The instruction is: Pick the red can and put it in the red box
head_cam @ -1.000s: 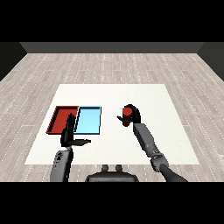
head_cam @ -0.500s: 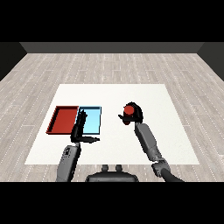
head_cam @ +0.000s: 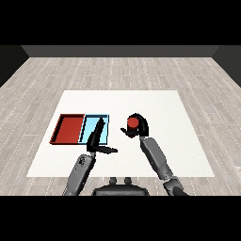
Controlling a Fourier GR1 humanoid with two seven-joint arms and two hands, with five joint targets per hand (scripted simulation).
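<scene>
The red can [head_cam: 133, 124] stands upright right of the trays, and my right hand [head_cam: 139, 128] is curled round it from behind and the right. The red tray [head_cam: 68, 129] lies at the left of the table with nothing in it. Beside it lies the light blue tray [head_cam: 89, 127]. My left hand [head_cam: 97, 138] hovers over the near right part of the blue tray, fingers straight and pointing away, thumb sticking out to the right. It holds nothing.
The white table [head_cam: 164, 108] spreads out around the trays, with a grey plank floor [head_cam: 117, 70] beyond it. My two grey forearms come in from the lower corners, the left one [head_cam: 80, 172] below the blue tray.
My left hand has swung right, from over the red tray to over the blue tray. My right hand with the red can has shifted slightly left and nearer.
</scene>
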